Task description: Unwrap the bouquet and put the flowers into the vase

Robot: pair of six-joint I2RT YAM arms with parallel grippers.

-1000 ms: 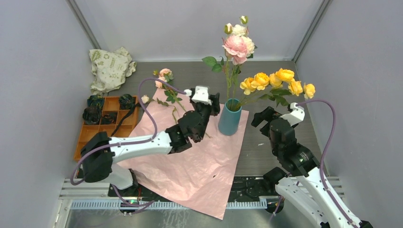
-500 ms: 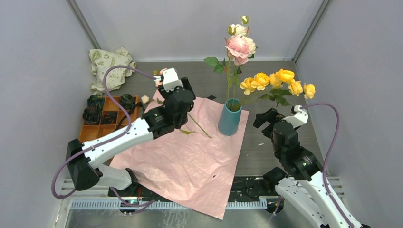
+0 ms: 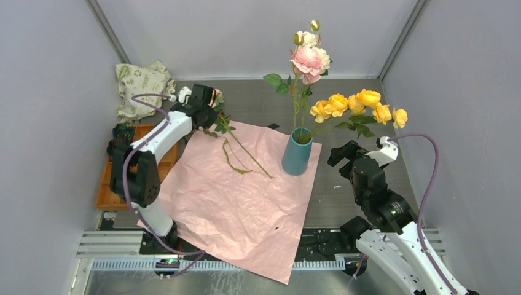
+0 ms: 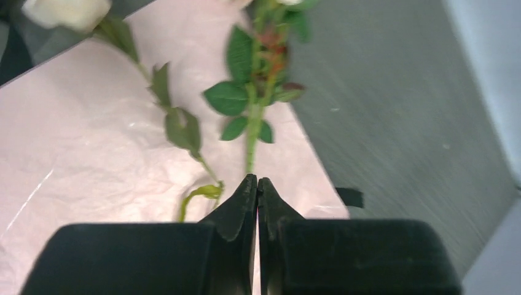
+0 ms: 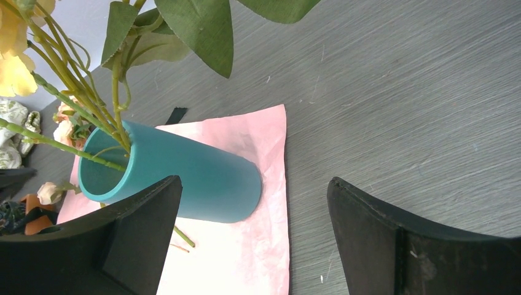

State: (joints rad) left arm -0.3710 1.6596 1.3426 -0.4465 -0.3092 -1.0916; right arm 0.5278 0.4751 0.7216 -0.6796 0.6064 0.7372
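The teal vase [image 3: 296, 157] stands on the flat pink wrapping paper [image 3: 246, 209] and holds a pink peony [image 3: 309, 59] and yellow roses [image 3: 359, 103]. Two loose flower stems lie across the paper's far left corner, their peach and white heads [image 3: 214, 94] off the sheet. My left gripper [image 3: 207, 109] is shut right over the peach-headed stem [image 4: 251, 138]. Its tips [image 4: 257, 182] meet over the middle of the stem, with nothing showing between them. My right gripper [image 3: 341, 150] stands wide open to the right of the vase [image 5: 184, 178], empty.
A beige printed cloth bag [image 3: 142, 86] lies at the back left. An orange compartment tray [image 3: 107, 184] sits along the left wall, partly behind my left arm. A small black strip [image 3: 273, 126] lies by the paper's far edge. Grey walls close in three sides.
My left arm swung away from the vase to the far left corner of the paper, and its jaws went from open to shut. The right arm stayed put.
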